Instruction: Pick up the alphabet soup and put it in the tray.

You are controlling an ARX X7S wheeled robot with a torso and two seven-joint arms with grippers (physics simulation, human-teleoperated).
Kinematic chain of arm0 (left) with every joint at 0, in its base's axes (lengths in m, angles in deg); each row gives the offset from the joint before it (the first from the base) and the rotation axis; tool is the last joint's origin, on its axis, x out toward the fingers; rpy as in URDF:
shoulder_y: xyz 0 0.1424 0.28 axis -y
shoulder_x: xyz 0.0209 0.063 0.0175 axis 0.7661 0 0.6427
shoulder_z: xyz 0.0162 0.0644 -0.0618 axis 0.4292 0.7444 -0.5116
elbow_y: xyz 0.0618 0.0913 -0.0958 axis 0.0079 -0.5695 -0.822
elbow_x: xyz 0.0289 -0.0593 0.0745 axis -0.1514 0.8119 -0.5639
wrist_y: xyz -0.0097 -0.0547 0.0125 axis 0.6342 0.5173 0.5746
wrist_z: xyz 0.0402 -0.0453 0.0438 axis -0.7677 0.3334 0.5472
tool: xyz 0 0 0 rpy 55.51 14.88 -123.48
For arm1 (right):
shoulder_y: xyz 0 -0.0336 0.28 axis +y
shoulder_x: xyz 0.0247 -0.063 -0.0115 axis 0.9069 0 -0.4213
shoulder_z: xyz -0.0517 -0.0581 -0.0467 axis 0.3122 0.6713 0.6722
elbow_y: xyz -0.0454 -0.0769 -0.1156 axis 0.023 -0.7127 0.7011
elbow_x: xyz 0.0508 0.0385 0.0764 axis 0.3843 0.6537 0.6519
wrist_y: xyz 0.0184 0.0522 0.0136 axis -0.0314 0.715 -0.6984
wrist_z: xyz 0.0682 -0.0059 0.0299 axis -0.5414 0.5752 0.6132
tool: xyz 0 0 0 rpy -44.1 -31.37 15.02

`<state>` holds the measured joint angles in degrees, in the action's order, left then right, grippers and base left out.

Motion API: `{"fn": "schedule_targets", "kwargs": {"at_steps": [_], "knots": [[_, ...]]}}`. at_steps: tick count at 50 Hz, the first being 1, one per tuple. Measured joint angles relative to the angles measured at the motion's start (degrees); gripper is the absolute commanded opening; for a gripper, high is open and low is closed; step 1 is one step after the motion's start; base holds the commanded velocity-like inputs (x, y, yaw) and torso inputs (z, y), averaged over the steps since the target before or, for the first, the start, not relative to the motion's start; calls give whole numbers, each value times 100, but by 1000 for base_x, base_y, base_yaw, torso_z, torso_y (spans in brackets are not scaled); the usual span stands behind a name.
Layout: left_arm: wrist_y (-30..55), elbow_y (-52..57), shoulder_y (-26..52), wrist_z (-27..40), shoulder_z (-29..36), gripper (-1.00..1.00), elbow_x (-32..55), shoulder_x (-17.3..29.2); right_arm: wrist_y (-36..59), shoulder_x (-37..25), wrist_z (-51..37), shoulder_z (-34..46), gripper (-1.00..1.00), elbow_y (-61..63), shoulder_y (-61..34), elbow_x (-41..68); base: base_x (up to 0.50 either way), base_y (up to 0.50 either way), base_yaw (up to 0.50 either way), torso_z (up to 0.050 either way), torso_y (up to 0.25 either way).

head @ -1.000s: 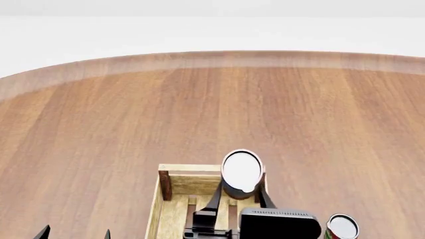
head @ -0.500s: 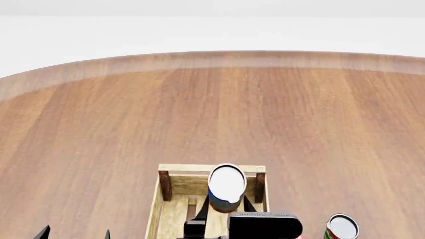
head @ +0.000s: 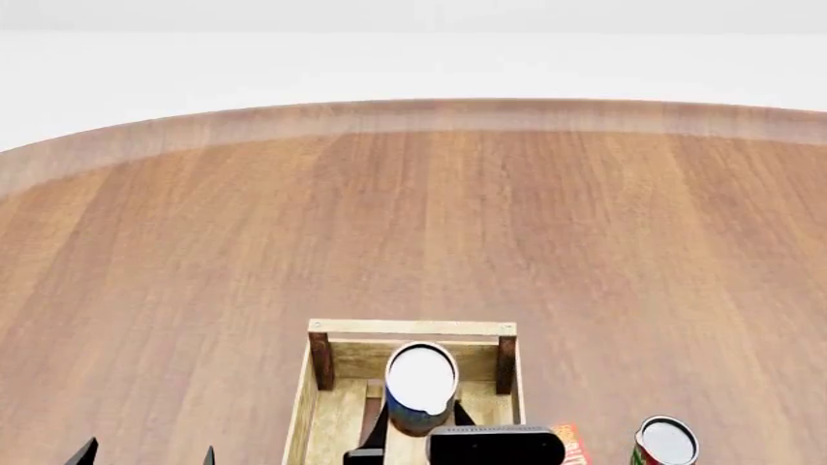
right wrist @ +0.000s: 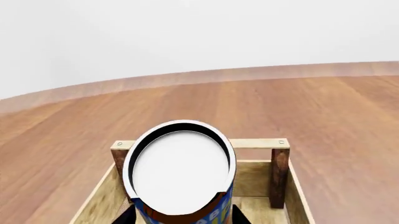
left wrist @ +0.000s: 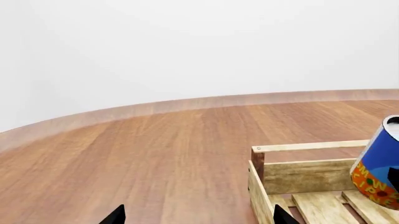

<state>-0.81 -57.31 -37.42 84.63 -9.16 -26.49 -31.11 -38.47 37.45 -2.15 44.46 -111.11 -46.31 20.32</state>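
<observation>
Now the soup (head: 421,380) sits tilted between the right gripper's (head: 423,426) fingers, clamped low on its sides, held over the tray's (head: 411,328) far end. Left gripper (head: 145,453) hangs apart beside the tray, fingertips spread wide.

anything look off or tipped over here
Nothing is spilled or damaged. The alphabet soup leans instead of standing upright, but it is held in the right end effector over the tray, not lying loose. The red and green can stands upright on the table beside the tray.
</observation>
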Motion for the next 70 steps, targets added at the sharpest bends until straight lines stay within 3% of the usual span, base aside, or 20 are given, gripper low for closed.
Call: {"fn": "schedule_targets", "kwargs": {"at_steps": [70], "knots": [[-23,36,6,96,93,100,57,75,-2,101,446,556,-100,-1236,-284,630,0,0,0,0,1]]}}
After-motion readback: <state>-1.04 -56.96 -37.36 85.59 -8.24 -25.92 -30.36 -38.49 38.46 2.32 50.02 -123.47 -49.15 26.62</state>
